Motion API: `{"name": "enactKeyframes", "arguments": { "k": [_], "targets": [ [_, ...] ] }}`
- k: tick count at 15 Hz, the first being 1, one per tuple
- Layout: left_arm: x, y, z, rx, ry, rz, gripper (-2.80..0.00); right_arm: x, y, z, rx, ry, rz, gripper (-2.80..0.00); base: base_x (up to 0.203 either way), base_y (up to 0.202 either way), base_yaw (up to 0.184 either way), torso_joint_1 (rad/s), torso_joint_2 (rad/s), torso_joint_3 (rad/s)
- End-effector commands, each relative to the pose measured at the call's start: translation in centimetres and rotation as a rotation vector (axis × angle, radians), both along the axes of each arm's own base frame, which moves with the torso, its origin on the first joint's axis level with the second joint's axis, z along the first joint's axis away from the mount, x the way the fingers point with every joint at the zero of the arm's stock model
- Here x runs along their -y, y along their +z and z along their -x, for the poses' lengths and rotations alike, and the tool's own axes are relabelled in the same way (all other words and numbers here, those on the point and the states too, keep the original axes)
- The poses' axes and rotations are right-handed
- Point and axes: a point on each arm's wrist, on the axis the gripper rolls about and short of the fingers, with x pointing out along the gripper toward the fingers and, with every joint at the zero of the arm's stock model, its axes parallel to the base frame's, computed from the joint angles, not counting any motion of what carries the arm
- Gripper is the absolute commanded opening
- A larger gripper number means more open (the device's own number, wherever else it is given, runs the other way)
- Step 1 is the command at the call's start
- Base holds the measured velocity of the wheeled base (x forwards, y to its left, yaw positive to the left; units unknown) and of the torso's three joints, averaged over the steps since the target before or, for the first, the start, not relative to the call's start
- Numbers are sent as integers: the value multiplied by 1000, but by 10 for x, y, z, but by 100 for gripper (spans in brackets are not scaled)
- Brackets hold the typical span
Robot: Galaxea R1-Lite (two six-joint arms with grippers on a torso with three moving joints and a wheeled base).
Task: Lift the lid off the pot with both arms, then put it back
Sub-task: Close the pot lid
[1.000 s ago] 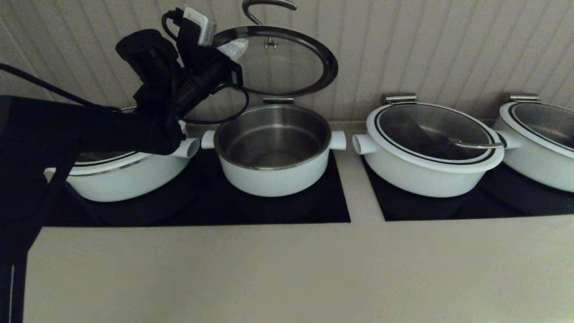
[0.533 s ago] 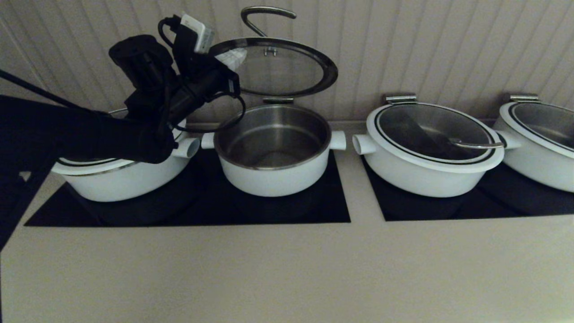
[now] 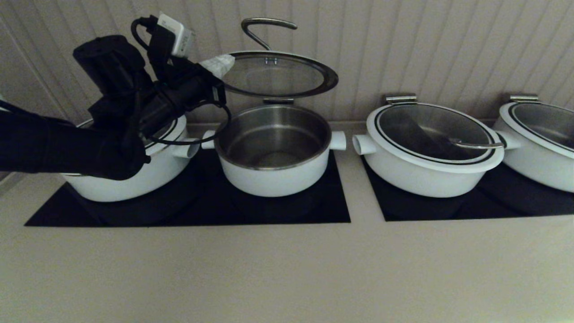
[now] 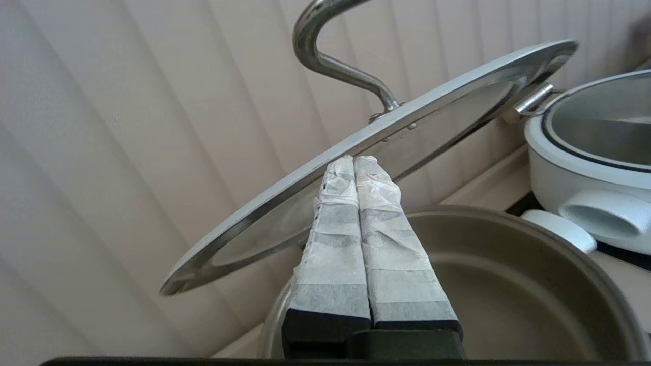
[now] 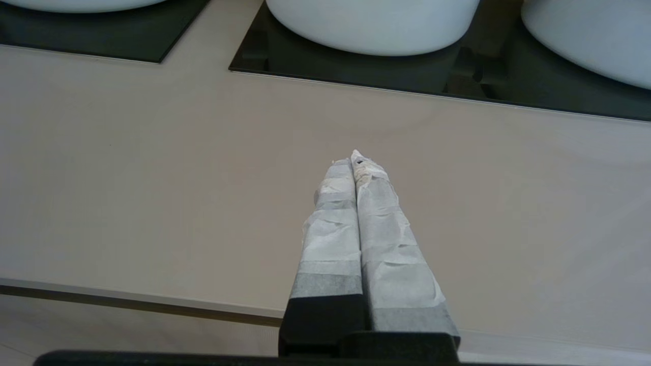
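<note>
The pot (image 3: pixel 273 175) stands uncovered on the black hob, its steel bowl empty. The glass lid (image 3: pixel 329 76) hangs tilted above it, hinged at the pot's back edge, with its wire handle (image 3: pixel 264 27) on top. My left gripper (image 3: pixel 219 65) is shut, and its taped tips touch the lid's left rim from below. In the left wrist view the tips (image 4: pixel 354 161) meet the steel rim of the lid (image 4: pixel 254 218) above the pot (image 4: pixel 508 264). My right gripper (image 5: pixel 354 157) is shut and empty over the bare counter, out of the head view.
A wider white pot (image 3: pixel 134 179) sits to the left, partly behind my left arm. Two wider lidded pots (image 3: pixel 426 148) (image 3: pixel 538 139) stand to the right on a second hob. A ribbed wall is close behind. The counter's front (image 3: pixel 287 269) is open.
The lid has come down and lies flatter over the pot. My left arm has drawn back to the left, its shut tips staying at the lid's rim.
</note>
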Motion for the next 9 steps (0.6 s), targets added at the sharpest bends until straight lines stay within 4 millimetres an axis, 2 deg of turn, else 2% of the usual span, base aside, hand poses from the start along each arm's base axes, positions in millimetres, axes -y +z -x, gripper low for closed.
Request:
{"name": "enactKeyframes", "arguments": {
  "k": [1,5,9],
  "targets": [
    [-4,5,15,5,-2,-1,-280,0,0,0,-2,1,1,-280,0,0,0,0,0,0],
    [-8,10,28,4,-1,-1,-280,0,0,0,-1,1,1,-280,0,0,0,0,0,0],
    [-24,22,31,22,43,0,-280,0,0,0,-1,1,1,-280,0,0,0,0,0,0]
  ]
}}
